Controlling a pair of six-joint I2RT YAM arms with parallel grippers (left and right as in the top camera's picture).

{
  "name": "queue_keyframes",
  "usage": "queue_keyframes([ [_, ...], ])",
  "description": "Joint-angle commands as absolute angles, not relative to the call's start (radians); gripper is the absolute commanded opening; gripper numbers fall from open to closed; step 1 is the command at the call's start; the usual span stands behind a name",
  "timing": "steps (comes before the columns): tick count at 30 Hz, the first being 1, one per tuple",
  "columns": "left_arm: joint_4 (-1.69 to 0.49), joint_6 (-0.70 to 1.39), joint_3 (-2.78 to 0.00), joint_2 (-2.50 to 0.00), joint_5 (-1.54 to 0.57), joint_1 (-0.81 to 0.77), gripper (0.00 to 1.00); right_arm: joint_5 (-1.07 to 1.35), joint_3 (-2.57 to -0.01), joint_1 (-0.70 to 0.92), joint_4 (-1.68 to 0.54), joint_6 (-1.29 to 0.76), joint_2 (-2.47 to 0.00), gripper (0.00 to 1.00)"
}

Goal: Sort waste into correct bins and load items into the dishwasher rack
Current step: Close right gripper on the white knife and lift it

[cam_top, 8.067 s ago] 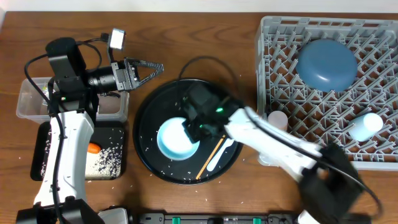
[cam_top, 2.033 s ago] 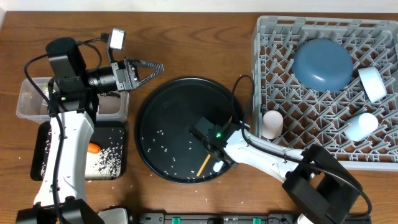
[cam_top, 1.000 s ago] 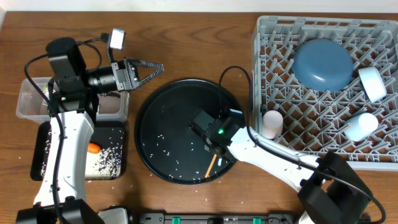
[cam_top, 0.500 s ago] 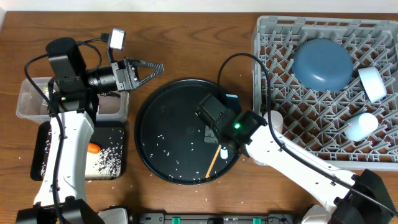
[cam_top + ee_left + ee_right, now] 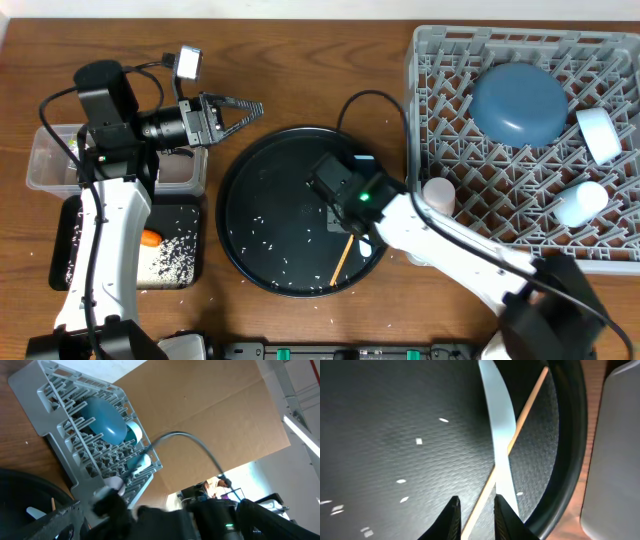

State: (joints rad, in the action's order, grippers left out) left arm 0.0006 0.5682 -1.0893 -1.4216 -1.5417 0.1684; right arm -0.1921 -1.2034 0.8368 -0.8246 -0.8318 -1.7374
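The thin wooden chopstick [image 5: 339, 263] and the white spoon [image 5: 361, 243] lie crossed on the big round black tray [image 5: 260, 190], near its right rim. My right gripper [image 5: 343, 228] hovers low over them. In the right wrist view its jaws [image 5: 476, 510] stand a little apart, with the chopstick [image 5: 520, 420] running up between the tips and the spoon [image 5: 496, 425] just past them. The grey dishwasher rack [image 5: 440, 130] holds the dark-blue plate [image 5: 522, 100], pink cup [image 5: 438, 195], light blue cup [image 5: 580, 203] and white bowl [image 5: 598, 133]. My left gripper [image 5: 240, 108] is wide open and empty, up left of the tray.
White grains [image 5: 262, 240] are scattered on the round tray. At the left stand the clear tub [image 5: 50, 160] and the flat black tray [image 5: 175, 255], which holds grains and an orange carrot [image 5: 150, 238]. The right arm's cable arcs over the rack's left edge.
The right gripper has shifted slightly right over the round tray toward its right rim, and its jaws have parted slightly. The left arm has not moved.
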Motion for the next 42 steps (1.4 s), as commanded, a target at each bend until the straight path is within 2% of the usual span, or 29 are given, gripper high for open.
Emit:
queue_keyframes([
  [1, 0.002, 0.551, -1.092, -1.423, -1.552, 0.171, 0.98, -0.221, -1.214, 0.810, -0.804, -0.764, -1.810, 0.15],
  [9, 0.002, 0.551, -1.092, -1.423, -1.552, 0.171, 0.98, -0.216, -1.214, 0.765, -0.779, -0.739, -1.901, 0.08],
  [32, 0.002, 0.551, -1.092, -1.423, -1.552, 0.171, 0.98, -0.155, -1.205, 0.760, -0.752, -0.746, -1.984, 0.09],
  [33, 0.002, 0.551, -1.092, -1.423, -1.552, 0.171, 0.98, -0.142, -1.205, 0.759, -0.752, -0.746, -1.984, 0.08],
  [34, 0.002, 0.551, -1.092, -1.423, -1.552, 0.171, 0.98, -0.131, -1.205, 0.759, -0.753, -0.746, -1.984, 0.01],
  [42, 0.002, 0.551, -1.092, -1.423, -1.552, 0.171, 0.98, -0.123, -1.208, 0.751, -0.760, -0.694, -1.959, 0.01],
])
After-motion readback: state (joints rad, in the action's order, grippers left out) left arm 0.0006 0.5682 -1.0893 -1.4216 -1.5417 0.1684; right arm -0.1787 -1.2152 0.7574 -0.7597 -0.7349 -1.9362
